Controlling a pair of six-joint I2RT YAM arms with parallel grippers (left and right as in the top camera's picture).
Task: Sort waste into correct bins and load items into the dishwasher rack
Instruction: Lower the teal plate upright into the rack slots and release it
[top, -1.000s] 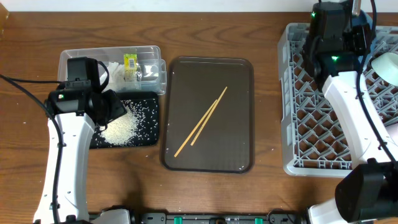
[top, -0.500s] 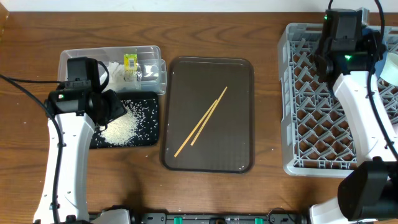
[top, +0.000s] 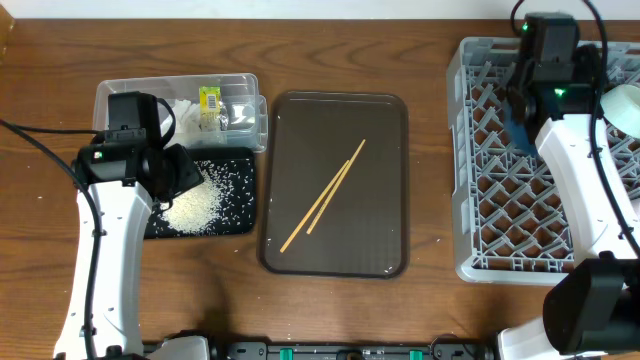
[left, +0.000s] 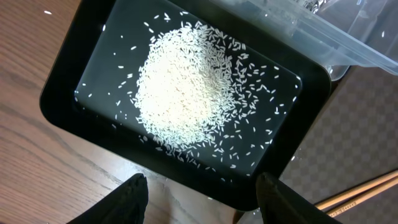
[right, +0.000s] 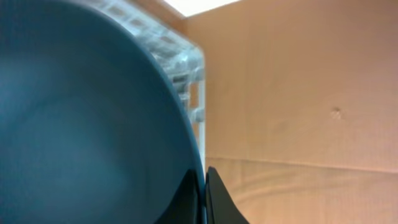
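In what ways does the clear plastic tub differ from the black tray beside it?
The clear tub is see-through with taller walls; the black tray is opaque and shallow. The clear tub holds a yellow-green wrapper and white tissue; the black tray holds loose rice. Both are rectangular and of similar size.

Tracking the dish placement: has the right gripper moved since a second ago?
Yes. Overhead, the right gripper, holding the blue dish, shifted right, away from the dishwasher rack's left wall.
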